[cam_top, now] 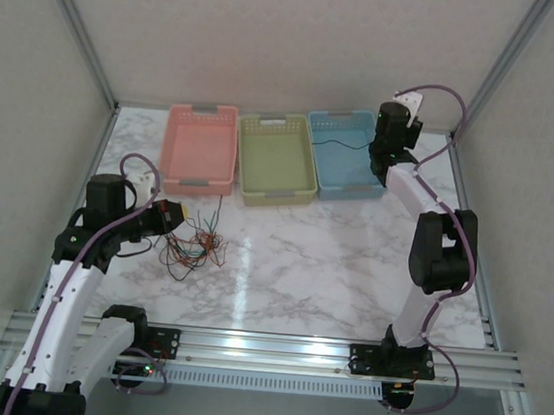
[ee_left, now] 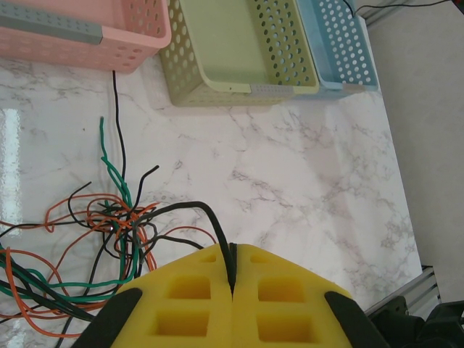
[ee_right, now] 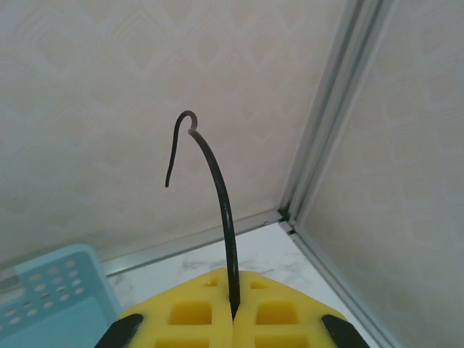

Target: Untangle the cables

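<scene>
1. The left gripper (ee_left: 232,255) is clamping a black wire (ee_left: 190,207), near-left of the green basket (ee_left: 217,81).
2. The cables (cam_top: 194,249) are lying knotted on that same near-left side, just beside that gripper. The black wire is arcing from its jaws straight into the knot.
3. The right gripper (ee_right: 233,286) is pinching a second wire (ee_right: 223,196), hovering right of the green basket.
4. The left arm is sitting nearer, so freeing its wire is probably calling for a pull away from the knot.

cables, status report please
Left fingers shut on a black cable leading from the tangle. Right fingers shut on another black cable, beside the blue basket.
</scene>
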Robot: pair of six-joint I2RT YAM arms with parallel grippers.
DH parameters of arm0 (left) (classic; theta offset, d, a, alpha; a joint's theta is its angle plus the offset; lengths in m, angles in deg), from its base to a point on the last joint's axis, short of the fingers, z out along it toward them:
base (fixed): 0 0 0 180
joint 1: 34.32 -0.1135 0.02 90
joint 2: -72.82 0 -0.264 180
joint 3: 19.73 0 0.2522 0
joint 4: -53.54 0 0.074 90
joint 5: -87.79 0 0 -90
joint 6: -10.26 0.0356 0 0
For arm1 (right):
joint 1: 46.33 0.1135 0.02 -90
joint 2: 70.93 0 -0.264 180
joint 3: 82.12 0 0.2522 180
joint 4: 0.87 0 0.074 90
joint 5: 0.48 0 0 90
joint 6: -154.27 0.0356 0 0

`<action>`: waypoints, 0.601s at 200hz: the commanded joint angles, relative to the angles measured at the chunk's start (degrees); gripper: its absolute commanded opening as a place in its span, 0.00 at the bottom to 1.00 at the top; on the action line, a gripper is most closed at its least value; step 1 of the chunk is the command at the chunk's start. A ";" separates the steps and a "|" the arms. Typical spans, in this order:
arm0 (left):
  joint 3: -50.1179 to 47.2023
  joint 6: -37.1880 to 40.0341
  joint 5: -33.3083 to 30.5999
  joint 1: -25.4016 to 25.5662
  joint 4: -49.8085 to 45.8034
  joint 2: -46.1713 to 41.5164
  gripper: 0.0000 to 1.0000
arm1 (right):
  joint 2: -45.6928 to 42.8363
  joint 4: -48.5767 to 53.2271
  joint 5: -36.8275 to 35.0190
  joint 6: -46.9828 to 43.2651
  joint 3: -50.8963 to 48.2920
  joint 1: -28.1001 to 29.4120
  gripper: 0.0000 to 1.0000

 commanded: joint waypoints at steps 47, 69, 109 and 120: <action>-0.63 0.98 0.24 0.33 0.22 -0.10 0.00 | 0.79 3.38 12.64 2.22 0.11 2.19 0.00; -0.63 0.98 0.24 0.34 0.37 -0.09 0.00 | 2.49 6.92 14.94 2.58 1.48 2.28 0.00; -0.71 0.98 0.28 0.38 0.35 -0.09 0.00 | 5.30 12.70 6.98 2.42 4.06 2.19 0.00; -0.66 0.98 0.24 0.40 0.27 -0.09 0.00 | 5.24 12.90 3.61 1.43 4.21 1.95 0.00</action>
